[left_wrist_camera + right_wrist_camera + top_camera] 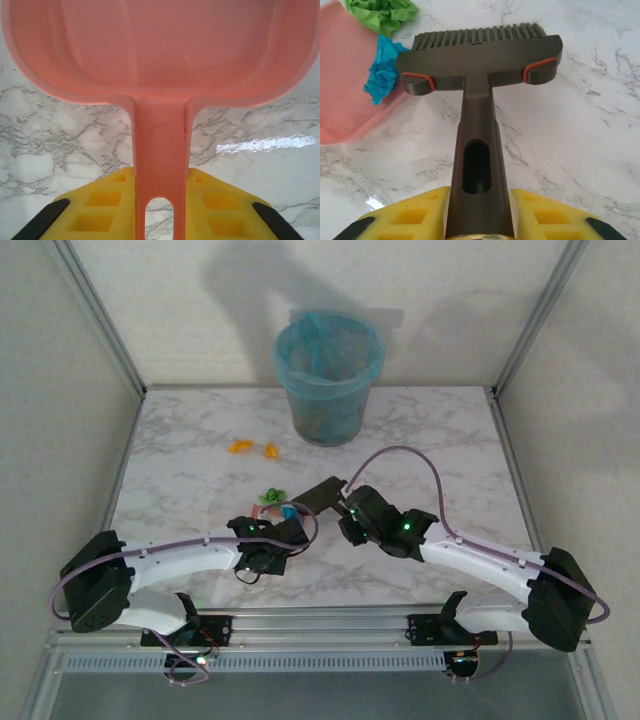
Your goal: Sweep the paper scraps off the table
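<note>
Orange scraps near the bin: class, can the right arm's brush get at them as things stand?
Probably yes. The orange scraps lie on bare table just beyond the brush, nothing between; the green scrap and dustpan sit aside. The right arm is bent, so likely has reach left.

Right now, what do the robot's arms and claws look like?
The left arm and right arm are white tubes with chunky black joints. A thin purple cable loops along each one, and a tiny green light glows near each wrist. The left claw and right claw have yellow fingers with square hollows and black edges.
</note>
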`<move>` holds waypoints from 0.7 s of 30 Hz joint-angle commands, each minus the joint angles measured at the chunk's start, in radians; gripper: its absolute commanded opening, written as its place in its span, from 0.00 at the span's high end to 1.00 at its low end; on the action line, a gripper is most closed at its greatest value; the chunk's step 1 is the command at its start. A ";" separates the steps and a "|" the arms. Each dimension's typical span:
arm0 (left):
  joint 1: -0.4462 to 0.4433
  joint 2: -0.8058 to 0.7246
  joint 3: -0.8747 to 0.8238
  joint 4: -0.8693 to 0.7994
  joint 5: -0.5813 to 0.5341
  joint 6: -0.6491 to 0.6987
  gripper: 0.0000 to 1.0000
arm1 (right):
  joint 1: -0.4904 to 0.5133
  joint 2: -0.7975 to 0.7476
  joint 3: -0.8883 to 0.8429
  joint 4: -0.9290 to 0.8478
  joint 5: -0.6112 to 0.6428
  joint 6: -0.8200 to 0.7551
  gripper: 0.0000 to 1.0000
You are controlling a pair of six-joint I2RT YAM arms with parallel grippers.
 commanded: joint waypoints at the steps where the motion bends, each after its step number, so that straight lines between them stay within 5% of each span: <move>1: 0.011 -0.023 0.000 -0.054 -0.032 -0.021 1.00 | 0.028 -0.008 0.079 -0.062 -0.032 -0.019 1.00; 8: 0.023 -0.045 -0.022 -0.058 -0.032 -0.038 1.00 | 0.075 -0.044 0.138 -0.170 -0.083 -0.046 1.00; 17: 0.025 -0.092 -0.049 -0.049 -0.028 -0.057 1.00 | 0.071 -0.132 0.082 -0.058 0.135 0.016 1.00; 21: 0.033 -0.108 -0.054 -0.031 -0.028 -0.054 1.00 | 0.013 -0.121 0.093 -0.026 0.130 0.105 1.00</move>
